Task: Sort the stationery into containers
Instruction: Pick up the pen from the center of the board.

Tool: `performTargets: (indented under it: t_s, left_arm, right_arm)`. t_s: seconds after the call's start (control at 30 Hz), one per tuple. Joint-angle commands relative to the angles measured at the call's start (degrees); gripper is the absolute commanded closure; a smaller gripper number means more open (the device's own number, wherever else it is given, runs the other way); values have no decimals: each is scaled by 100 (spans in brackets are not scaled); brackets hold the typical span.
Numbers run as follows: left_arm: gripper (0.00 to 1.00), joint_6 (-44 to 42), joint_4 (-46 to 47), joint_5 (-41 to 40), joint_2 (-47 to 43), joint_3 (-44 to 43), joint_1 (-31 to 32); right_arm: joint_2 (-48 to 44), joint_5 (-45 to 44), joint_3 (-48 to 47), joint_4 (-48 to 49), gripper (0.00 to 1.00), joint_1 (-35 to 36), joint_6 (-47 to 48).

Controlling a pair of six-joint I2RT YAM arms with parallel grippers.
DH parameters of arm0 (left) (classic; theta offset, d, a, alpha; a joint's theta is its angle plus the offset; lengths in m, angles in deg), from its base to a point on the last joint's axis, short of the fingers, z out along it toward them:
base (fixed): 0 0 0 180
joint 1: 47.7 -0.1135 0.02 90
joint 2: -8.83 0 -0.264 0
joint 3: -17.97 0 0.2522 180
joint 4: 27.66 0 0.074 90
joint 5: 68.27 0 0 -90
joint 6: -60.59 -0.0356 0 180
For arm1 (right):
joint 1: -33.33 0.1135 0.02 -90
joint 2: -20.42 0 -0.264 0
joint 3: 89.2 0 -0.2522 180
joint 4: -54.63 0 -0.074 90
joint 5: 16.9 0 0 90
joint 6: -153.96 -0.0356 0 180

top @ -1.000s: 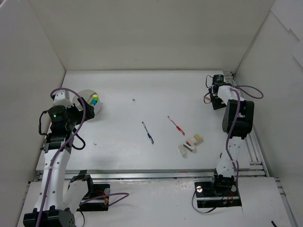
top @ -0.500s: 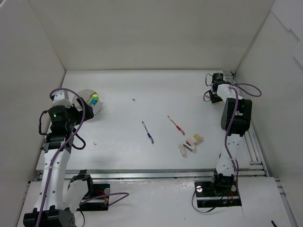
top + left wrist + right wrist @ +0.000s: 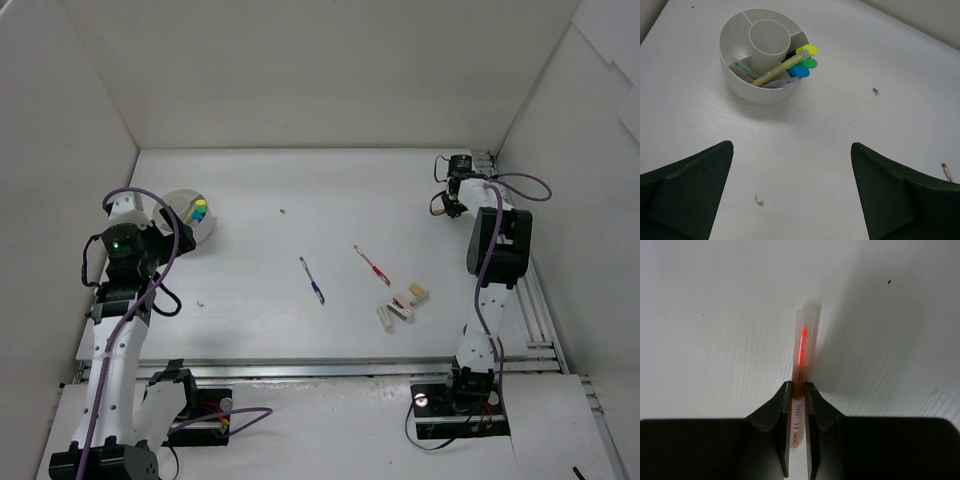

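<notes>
Right fingers clamp a beige stick with a barcode, print unreadable, near the worktop's far right corner; left fingers gape.

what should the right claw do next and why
Probably lift straight up: the right claw is shut on the clear-capped pen with the red tip, low over the table, and the white tub stands far across it.

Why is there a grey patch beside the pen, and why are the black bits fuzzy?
Right wrist view: that patch is a soft shadow right of the pen the right gripper pinches. Left wrist view: the left gripper sits near the lens, so its fingers blur; the tub is sharp.
</notes>
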Motion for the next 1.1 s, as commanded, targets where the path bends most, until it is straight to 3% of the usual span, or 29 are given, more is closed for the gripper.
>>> performTargets:
  t_s: [0.0, 0.1, 0.27, 0.37, 0.47, 0.5, 0.67, 0.73, 0.87, 1.07]
  left_arm:
    - [1, -4, 214, 22, -22, -404, 15]
    - [1, -48, 214, 197, 4, -431, 15]
    - [1, -101, 231, 1154, 75, -510, 15]
    - [1, -127, 267, 1664, 118, -527, 15]
    - [1, -128, 214, 1981, 136, -571, 15]
    - [1, -75, 240, 2156, 119, -571, 67]
    - [1, 153, 924, 3615, 259, -396, 260]
    - [1, 337, 1311, 3959, 416, -290, 603]
    - [1, 584, 1646, 3872, 681, -281, 1323]
    - [1, 1032, 2156, 3398, 1050, -334, 2202]
  right_arm:
    - [-555, -137, 210, -267, 100, -63, 538]
    - [-915, -164, 255, -136, 100, 59, 1564]
    - [-1663, 326, 728, 400, 100, 455, 3956]
    - [-2357, 2062, 1717, 1260, 100, 490, 4564]
    - [-3104, 3101, 2749, 2166, 100, 560, 5002]
    - [-3436, 3462, 2942, 2394, 100, 813, 5578]
    - [-4151, 5440, 3463, 2257, 100, 1658, 7234]
    - [-4327, 5627, 3384, 1914, 100, 2246, 7762]
    - [-4547, 5602, 3419, 1772, 100, 3291, 8124]
    - [-4968, 5042, 3866, 2896, 100, 3969, 7606]
